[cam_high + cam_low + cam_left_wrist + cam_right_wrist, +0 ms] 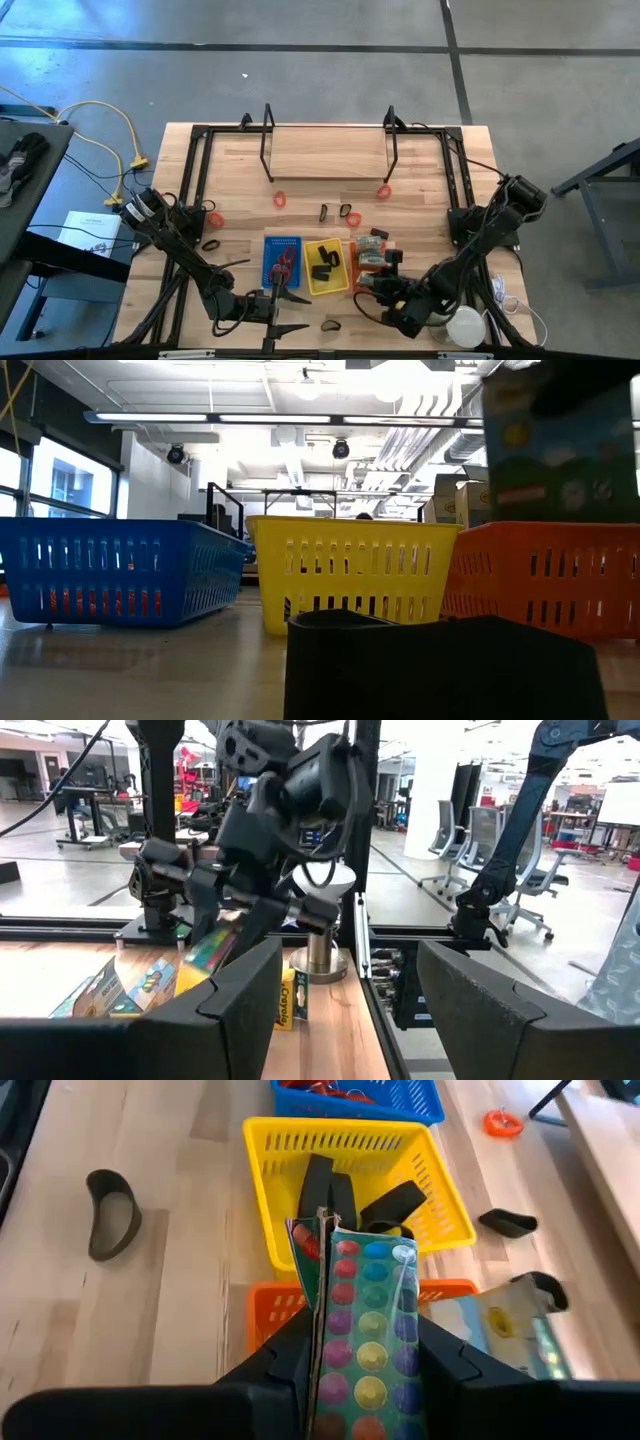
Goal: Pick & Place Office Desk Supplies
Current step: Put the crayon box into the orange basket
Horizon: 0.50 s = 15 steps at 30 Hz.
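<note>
Three small trays stand side by side near the table's front: blue [281,259] with red loops, yellow [325,268] with black clips, orange [262,1308] with colourful boxes [372,250]. My right gripper [365,1355] is above the orange tray, shut on a flat pack printed with coloured dots [370,1310]; the low view shows that pack [560,440] high over the tray. My left gripper [298,312] is open and holds nothing, level near the front edge in front of the blue tray. Loose red loops [280,199] and black pieces [331,325] lie on the wood. My right gripper pinches the dotted pack near its rear end [345,1380] between its two fingers, one on each side. The fingers slant down from the table's near right. The pack sticks out ahead of the fingers, lifted clear above the orange tray.
A black loop [110,1225] lies on bare wood in front of the yellow tray. A round white object [465,327] sits at the front right. A black wire stand [330,150] is at the back, and black rails [195,180] run along both table sides.
</note>
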Each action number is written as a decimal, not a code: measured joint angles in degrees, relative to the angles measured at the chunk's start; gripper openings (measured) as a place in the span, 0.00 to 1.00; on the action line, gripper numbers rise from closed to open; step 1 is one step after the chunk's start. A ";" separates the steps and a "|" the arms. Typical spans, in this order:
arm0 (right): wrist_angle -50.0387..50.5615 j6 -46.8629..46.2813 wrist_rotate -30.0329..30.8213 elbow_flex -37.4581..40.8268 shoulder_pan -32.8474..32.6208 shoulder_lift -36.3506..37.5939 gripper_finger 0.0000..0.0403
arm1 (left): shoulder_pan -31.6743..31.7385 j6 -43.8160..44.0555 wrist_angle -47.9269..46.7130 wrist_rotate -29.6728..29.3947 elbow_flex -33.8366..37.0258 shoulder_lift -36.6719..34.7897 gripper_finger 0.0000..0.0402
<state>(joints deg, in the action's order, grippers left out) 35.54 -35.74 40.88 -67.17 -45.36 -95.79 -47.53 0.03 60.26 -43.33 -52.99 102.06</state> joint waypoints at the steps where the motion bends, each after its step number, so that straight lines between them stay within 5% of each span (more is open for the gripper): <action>1: -1.80 0.54 -0.34 0.91 0.26 0.00 0.24 | 0.00 0.00 -0.24 0.00 0.00 0.00 0.56; 15: -16.69 5.58 -4.87 9.33 5.53 0.00 0.25 | 0.97 3.77 -3.41 0.09 0.00 0.04 0.56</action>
<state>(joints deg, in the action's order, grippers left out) 18.85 -30.17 36.00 -57.85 -39.84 -95.79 -46.56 3.80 56.84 -43.24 -52.99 102.10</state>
